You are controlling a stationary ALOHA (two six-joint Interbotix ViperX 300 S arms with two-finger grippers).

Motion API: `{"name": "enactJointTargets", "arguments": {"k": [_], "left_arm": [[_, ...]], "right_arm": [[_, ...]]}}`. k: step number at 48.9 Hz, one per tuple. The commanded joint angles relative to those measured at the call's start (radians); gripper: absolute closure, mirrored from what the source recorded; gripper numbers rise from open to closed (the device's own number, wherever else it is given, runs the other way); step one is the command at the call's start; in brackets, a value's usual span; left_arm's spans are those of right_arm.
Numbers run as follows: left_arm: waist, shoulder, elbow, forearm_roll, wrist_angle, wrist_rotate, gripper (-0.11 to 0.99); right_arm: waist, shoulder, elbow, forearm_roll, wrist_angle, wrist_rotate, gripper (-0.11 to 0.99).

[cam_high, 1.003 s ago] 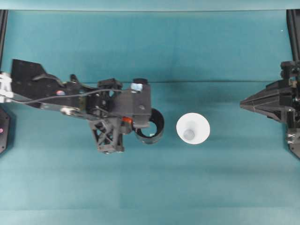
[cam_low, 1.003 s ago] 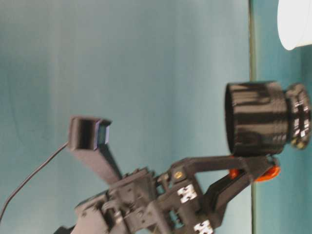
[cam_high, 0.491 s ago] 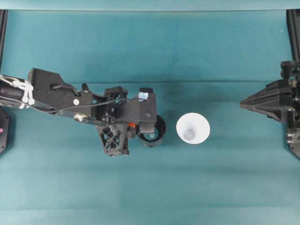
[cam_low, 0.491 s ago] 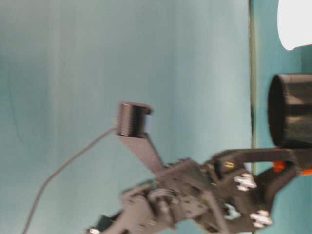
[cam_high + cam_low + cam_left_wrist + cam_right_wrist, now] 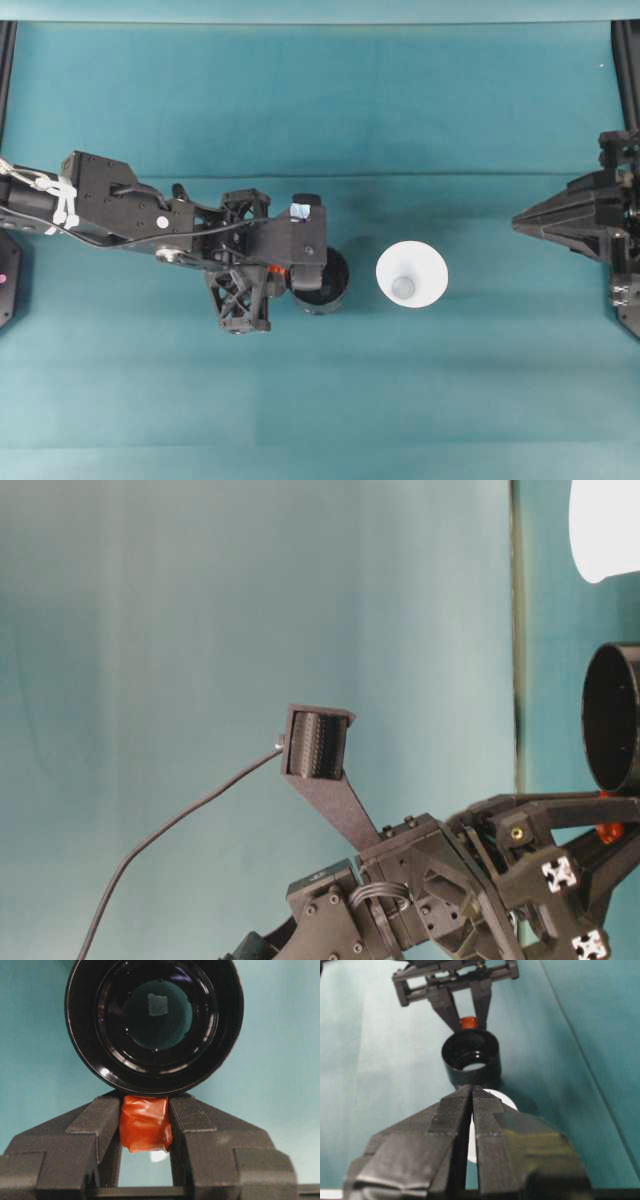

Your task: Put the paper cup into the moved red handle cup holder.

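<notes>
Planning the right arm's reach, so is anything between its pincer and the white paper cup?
Nothing visible: bare teal table lies between the shut right pincer and the white paper cup.

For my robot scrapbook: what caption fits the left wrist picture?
Left gripper pinching the red handle of the black cup holder.

A teal cloth-like table covering (image 5: 320, 400) lay flat across the whole work surface — one even colour, matte. A faint straight crease (image 5: 420, 176) ran across it from side to side in the overhead view, and the part beyond it looked slightly darker. Along the far edge a paler teal strip (image 5: 320, 10) bordered the covering — its material could not be told.
</notes>
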Motion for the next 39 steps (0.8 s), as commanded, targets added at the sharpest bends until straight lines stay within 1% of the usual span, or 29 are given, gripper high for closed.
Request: {"name": "enactJointTargets", "arguments": {"k": [1, 3, 6, 11, 16, 18, 22, 30, 31, 32, 33, 34, 35, 39], "left_arm": [[-0.003, -0.008, -0.003, 0.003, -0.011, 0.032, 0.61], [-0.002, -0.006, -0.003, 0.003, -0.011, 0.043, 0.61], [0.005, -0.005, -0.003, 0.005, -0.011, 0.048, 0.61], [0.011, -0.002, -0.005, 0.003, -0.012, 0.046, 0.61], [0.011, 0.0, -0.008, 0.003, -0.02, 0.044, 0.61], [0.011, 0.0, -0.006, 0.003, -0.023, 0.043, 0.61], [0.011, 0.002, -0.006, 0.003, -0.034, 0.041, 0.6], [0.011, 0.006, -0.006, 0.003, -0.054, 0.04, 0.6], [0.012, 0.008, -0.006, 0.0, -0.054, 0.04, 0.6], [0.011, 0.008, -0.006, 0.003, -0.054, 0.04, 0.6], [0.011, 0.009, -0.005, 0.0, -0.054, 0.04, 0.59], [0.011, 0.009, -0.005, 0.003, -0.054, 0.04, 0.58], [0.011, 0.009, -0.003, 0.003, -0.054, 0.041, 0.55], [0.011, 0.008, 0.003, 0.003, -0.054, 0.043, 0.32]], "right_arm": [[-0.002, 0.008, -0.021, 0.002, -0.005, 0.009, 0.95], [-0.002, 0.008, -0.021, 0.002, -0.002, 0.009, 0.95], [-0.002, 0.008, -0.021, 0.002, 0.002, 0.009, 0.95], [-0.002, 0.008, -0.021, 0.002, 0.003, 0.009, 0.95], [-0.002, 0.008, -0.023, 0.003, 0.002, 0.017, 0.95], [-0.002, 0.008, -0.021, 0.005, 0.002, 0.025, 0.95], [-0.002, 0.008, -0.021, 0.003, 0.002, 0.041, 0.95], [-0.002, 0.008, -0.021, 0.002, 0.003, 0.048, 0.95], [-0.002, 0.008, -0.021, 0.002, 0.003, 0.048, 0.95], [-0.002, 0.008, -0.021, 0.002, 0.003, 0.048, 0.95], [-0.002, 0.008, -0.021, 0.002, 0.003, 0.048, 0.95], [-0.002, 0.008, -0.021, 0.002, 0.003, 0.048, 0.95], [-0.002, 0.008, -0.021, 0.002, 0.003, 0.048, 0.95], [-0.002, 0.008, -0.02, 0.002, 0.003, 0.048, 0.95]]}}
